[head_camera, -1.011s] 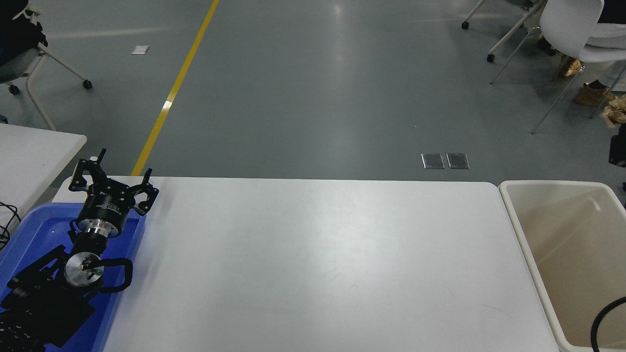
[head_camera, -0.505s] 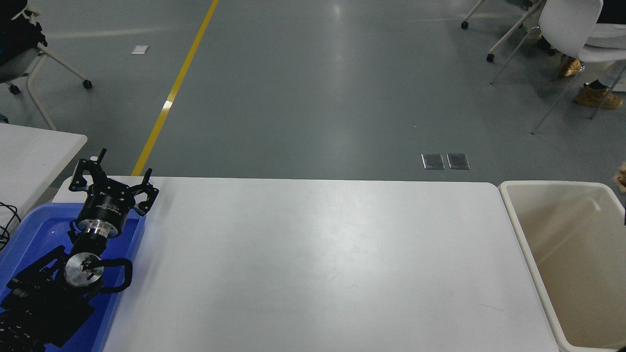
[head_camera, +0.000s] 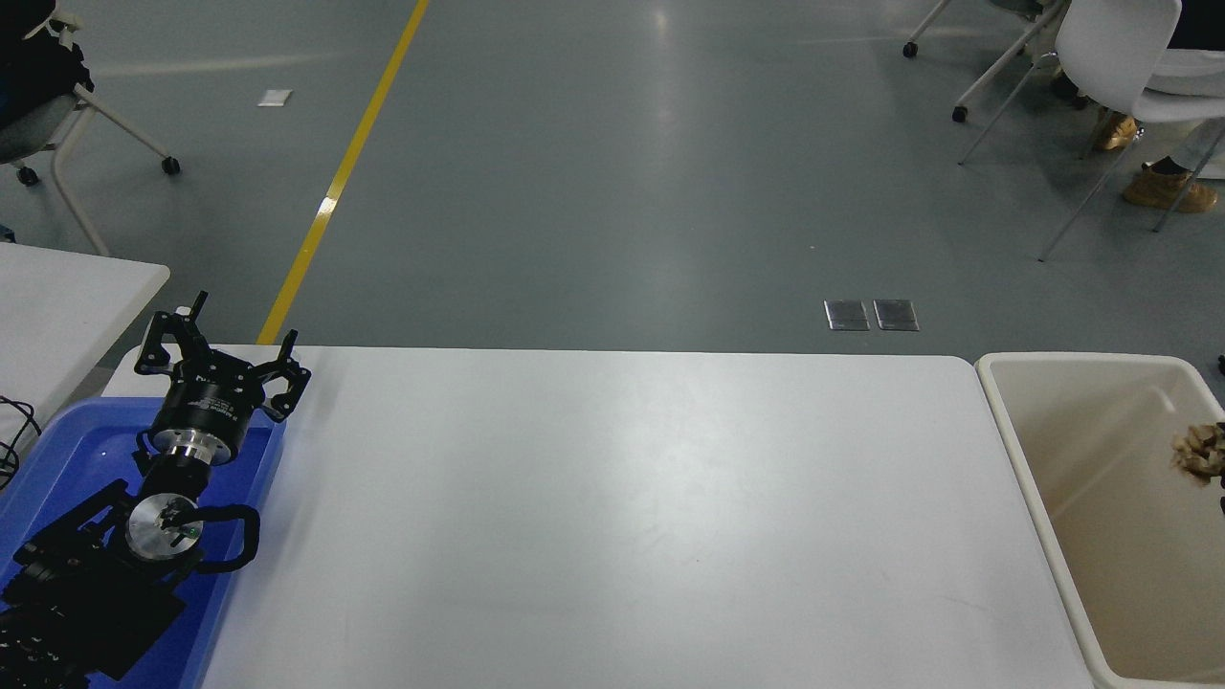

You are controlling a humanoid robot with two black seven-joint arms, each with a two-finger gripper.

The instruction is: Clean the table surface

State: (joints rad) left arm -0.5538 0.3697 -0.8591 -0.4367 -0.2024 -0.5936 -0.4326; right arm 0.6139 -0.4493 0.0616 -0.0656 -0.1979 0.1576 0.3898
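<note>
The table surface (head_camera: 612,517) is a wide white top filling the lower middle of the head view, with nothing lying on it. My left gripper (head_camera: 230,335) is parked at the lower left over a blue bin, open and empty. Only a black sliver of my right gripper (head_camera: 1222,500) shows at the right edge. Just above and left of it is a crumpled brown paper wad (head_camera: 1199,452), over the beige bin. Whether the wad is held or loose cannot be seen.
A beige plastic bin (head_camera: 1014,450) stands against the table's right end. A blue bin (head_camera: 57,459) sits at the left under my left arm. A smaller white table (head_camera: 67,297) is at the far left. Chairs and a person's shoes are on the floor beyond.
The brown paper wad and the black sliver beside it have come down the right edge, from above the beige bin's far rim to over its inside. The left arm has not moved.
</note>
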